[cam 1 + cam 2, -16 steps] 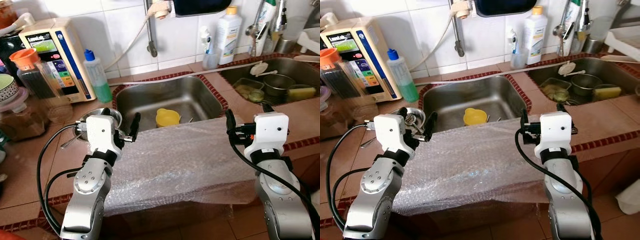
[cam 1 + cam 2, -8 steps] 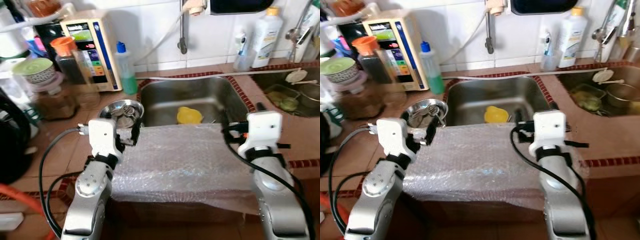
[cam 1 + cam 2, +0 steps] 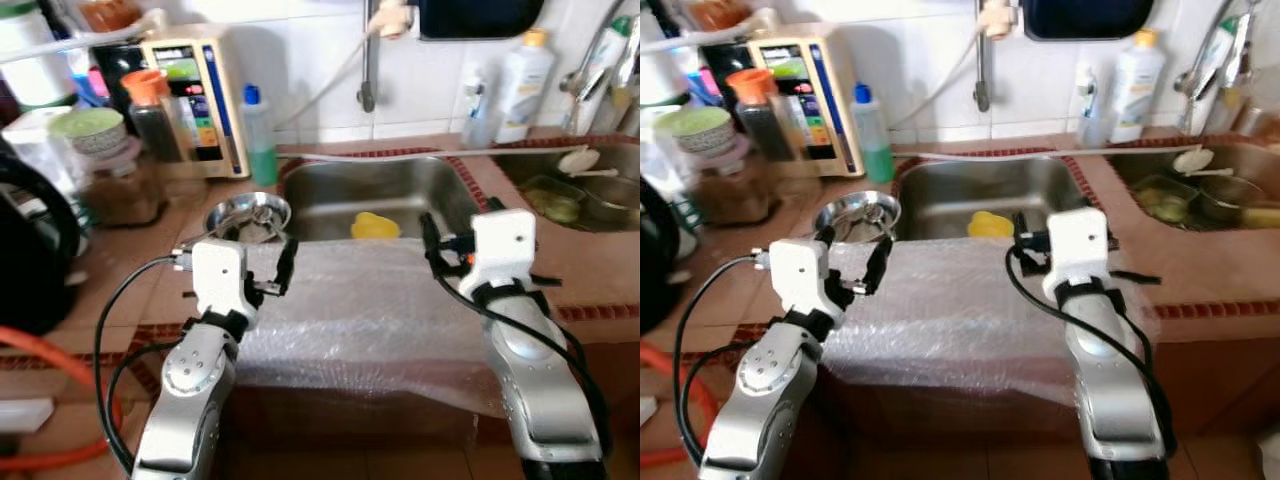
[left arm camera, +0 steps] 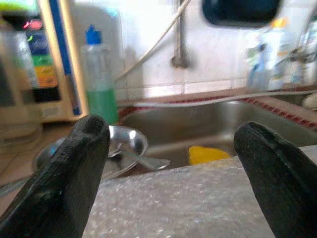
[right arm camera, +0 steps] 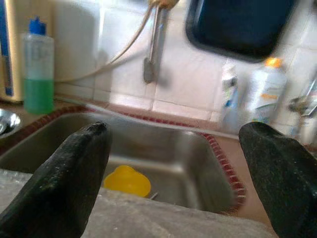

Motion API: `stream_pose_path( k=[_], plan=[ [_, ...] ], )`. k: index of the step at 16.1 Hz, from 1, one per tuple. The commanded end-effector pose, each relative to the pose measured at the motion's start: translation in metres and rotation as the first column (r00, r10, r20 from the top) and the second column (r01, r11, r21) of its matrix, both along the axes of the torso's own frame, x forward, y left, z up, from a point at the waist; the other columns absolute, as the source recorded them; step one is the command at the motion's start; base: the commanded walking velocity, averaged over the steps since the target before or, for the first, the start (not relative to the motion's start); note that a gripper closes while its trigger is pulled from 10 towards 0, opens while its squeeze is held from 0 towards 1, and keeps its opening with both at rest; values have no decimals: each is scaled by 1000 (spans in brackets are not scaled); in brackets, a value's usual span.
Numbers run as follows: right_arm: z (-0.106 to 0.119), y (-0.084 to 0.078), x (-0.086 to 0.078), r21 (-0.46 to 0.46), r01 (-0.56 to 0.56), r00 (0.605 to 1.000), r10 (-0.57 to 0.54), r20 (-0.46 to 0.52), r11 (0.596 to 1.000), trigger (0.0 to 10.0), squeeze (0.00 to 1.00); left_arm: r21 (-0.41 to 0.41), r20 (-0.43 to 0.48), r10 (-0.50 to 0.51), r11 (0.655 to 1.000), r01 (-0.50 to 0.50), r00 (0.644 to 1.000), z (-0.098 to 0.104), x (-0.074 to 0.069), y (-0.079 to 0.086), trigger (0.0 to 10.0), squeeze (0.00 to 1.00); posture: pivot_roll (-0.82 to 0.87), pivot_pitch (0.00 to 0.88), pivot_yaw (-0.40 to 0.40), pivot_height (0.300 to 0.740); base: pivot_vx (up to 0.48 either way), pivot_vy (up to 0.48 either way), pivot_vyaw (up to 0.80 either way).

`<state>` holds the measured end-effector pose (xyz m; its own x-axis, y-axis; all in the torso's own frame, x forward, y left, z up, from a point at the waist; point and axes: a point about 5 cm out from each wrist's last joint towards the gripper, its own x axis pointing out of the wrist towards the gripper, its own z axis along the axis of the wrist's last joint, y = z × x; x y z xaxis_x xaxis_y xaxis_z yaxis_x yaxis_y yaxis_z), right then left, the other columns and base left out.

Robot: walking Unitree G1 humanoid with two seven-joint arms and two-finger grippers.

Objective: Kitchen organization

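left eye view: bubble wrap sheet (image 3: 370, 310) draped over tabletop front edge before sink (image 3: 380, 190). left gripper (image 3: 283, 268), right gripper (image 3: 428, 236), both spread above it. advice: descend evenly, pinch opposite edges.

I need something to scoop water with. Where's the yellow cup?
The yellow cup lies at the bottom of the steel sink, just beyond the bubble wrap, ahead between the two hands and nearer the right hand.

A bubble-wrap sheet (image 3: 370, 310) is draped over the counter edge in front of the sink (image 3: 400, 190). A cup (image 3: 375, 225) lies in the sink. A metal bowl (image 3: 247, 215) sits left of the sink, a bottle (image 3: 259, 137) behind it. A second basin (image 3: 590, 190) is set to the right.
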<state>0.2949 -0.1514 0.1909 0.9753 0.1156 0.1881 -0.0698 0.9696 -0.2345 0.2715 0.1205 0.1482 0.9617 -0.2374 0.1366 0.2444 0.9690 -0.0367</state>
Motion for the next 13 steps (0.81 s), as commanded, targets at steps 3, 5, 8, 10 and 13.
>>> stream_pose_path(
  k=[3,5,8,10,13],
  plan=[
    [-6,-5,-1,15,30,999,-30,-12,999,10000,0,10,35,-72,997,72,997,9,3,-4,10000,0,-246,12,103,740,402,0,0],
    [-9,-6,-2,19,45,999,-44,-12,999,10000,0,18,48,-84,996,83,995,11,3,-4,10000,0,-246,14,115,740,480,0,0],
    [-13,-5,-3,23,48,999,-47,-15,999,10000,0,23,51,-43,999,42,998,12,3,1,10000,0,-241,20,123,740,153,0,0],
    [-15,-5,-3,22,45,999,-44,-21,999,10000,0,33,24,-58,998,58,998,6,0,1,10000,0,-237,21,120,740,0,0,0],
    [-14,-5,-1,9,39,999,-39,-20,999,10000,0,55,-10,-67,996,68,998,-3,-4,0,10000,0,-233,20,112,740,0,0,0]
  ],
)
